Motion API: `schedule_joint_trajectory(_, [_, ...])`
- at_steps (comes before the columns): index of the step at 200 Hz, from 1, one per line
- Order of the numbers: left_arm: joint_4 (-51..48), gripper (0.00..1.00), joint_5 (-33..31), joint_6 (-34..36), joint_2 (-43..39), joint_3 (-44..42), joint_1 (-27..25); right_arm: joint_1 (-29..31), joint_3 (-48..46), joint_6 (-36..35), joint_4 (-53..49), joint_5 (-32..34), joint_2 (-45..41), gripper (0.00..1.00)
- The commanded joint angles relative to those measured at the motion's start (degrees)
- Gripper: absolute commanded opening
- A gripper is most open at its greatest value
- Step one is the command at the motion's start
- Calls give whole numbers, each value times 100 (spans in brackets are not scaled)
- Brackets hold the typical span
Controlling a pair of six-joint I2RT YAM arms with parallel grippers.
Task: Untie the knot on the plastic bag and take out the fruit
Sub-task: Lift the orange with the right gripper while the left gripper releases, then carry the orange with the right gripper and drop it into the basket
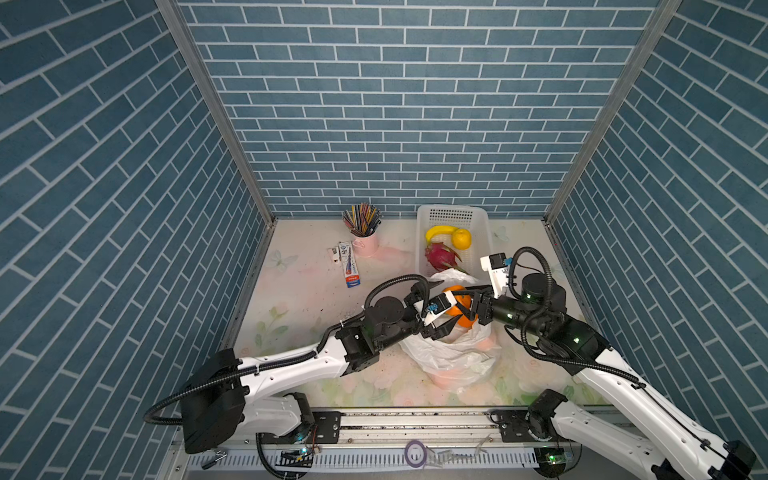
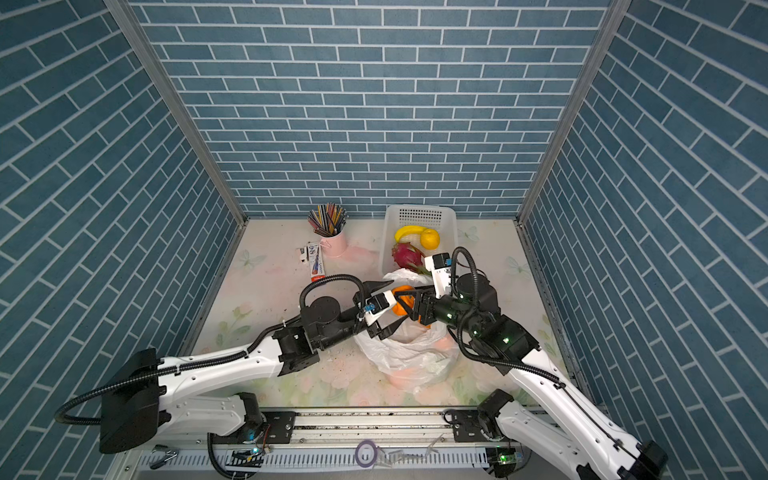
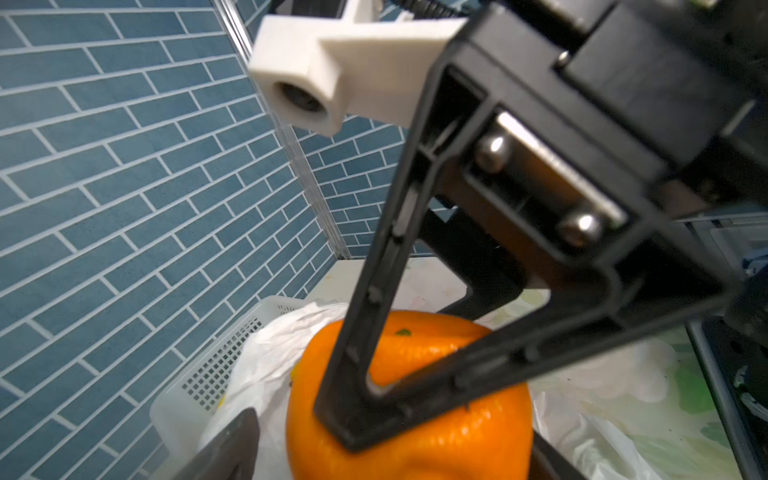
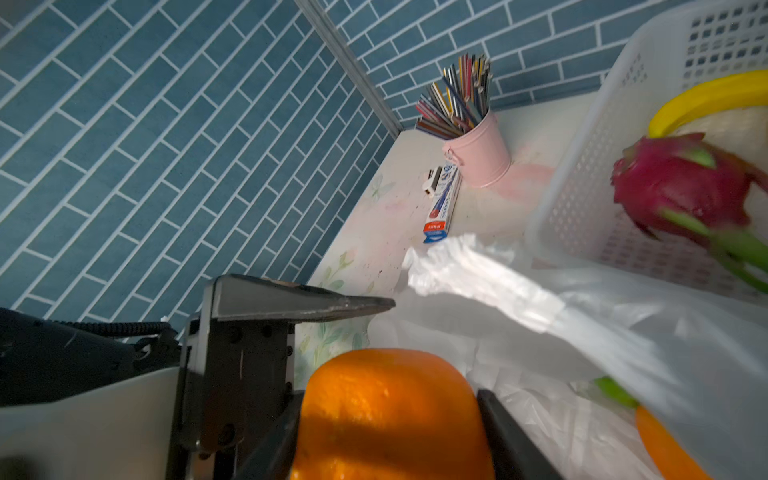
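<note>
– Orange (image 4: 386,395): where is it?
– Aloft over the plastic bag's (image 1: 444,357) open mouth, just toward three o'clock from the table's (image 1: 316,299) middle.
– Held by what?
– The right gripper (image 4: 392,449) is clenched on it, a finger either side. The left gripper (image 1: 439,309) is released, jaws wide.
– Other fruit?
– Dragon fruit (image 1: 441,255) and lemon (image 1: 462,239) in the basket (image 1: 482,216) at one o'clock, beside a banana (image 1: 438,232).
</note>
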Motion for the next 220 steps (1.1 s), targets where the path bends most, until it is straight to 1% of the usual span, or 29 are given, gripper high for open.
schedule_joint_trajectory(1, [16, 87, -114, -251, -175, 266, 280, -259, 321, -360, 252, 423, 51, 52])
schedule_joint_trajectory(38, [-96, 88, 190, -1037, -66, 511, 957, -787, 764, -330, 749, 758, 311, 52])
schedule_joint_trajectory(49, [-224, 88, 448, -1163, 59, 642, 1124, -931, 944, -320, 789, 846, 498, 52])
schedule_joint_trajectory(60, [-391, 88, 718, -1248, 228, 799, 1250, -1113, 1124, -304, 798, 797, 739, 52])
schedule_joint_trajectory(72, [-695, 88, 1172, -1362, 471, 1063, 1391, -1301, 1313, -242, 810, 723, 1026, 52])
schedule_joint_trajectory(85, [-1014, 88, 1502, -1460, 744, 1353, 1460, -1485, 1517, -198, 799, 626, 1363, 51])
schedule_joint_trajectory(98, [-1135, 88, 1788, -1526, 963, 1513, 1481, -1619, 1730, -200, 750, 556, 1697, 51])
schedule_joint_trajectory(110, [-1164, 87, 1976, -1592, 1126, 1591, 1488, -1731, 1903, -214, 724, 439, 1996, 51])
schedule_joint_trajectory(122, [-1171, 86, 2026, -1650, 1272, 1635, 1507, -1814, 2067, -223, 685, 308, 2273, 51])
schedule_joint_trajectory(128, [-1206, 83, 2028, -1668, 1342, 1652, 1514, -1846, 2142, -242, 657, 238, 2411, 51])
schedule_joint_trajectory(165, [-1198, 52, 2227, -1942, 1515, 1554, 1683, -1923, 2504, -406, 423, -3, 3249, 51])
schedule_joint_trajectory(180, [-1066, 36, 2271, -2170, 1495, 1379, 1793, -1923, 2628, -407, 321, -11, 3559, 51])
schedule_joint_trajectory(189, [-993, 21, 2308, -2316, 1483, 1247, 1874, -1924, 2680, -406, 334, -38, 3718, 51])
schedule_joint_trajectory(196, [-965, 13, 2323, -2438, 1483, 1153, 1939, -1921, 2711, -386, 351, -34, 3822, 52])
schedule_joint_trajectory(203, [-939, 9, 2312, -2567, 1485, 1044, 2006, -1928, 2735, -381, 376, -13, 3922, 52])
schedule_joint_trajectory(220, [-925, 9, 2214, -2830, 1478, 717, 2148, -1923, 2801, -399, 423, 49, 4175, 52])
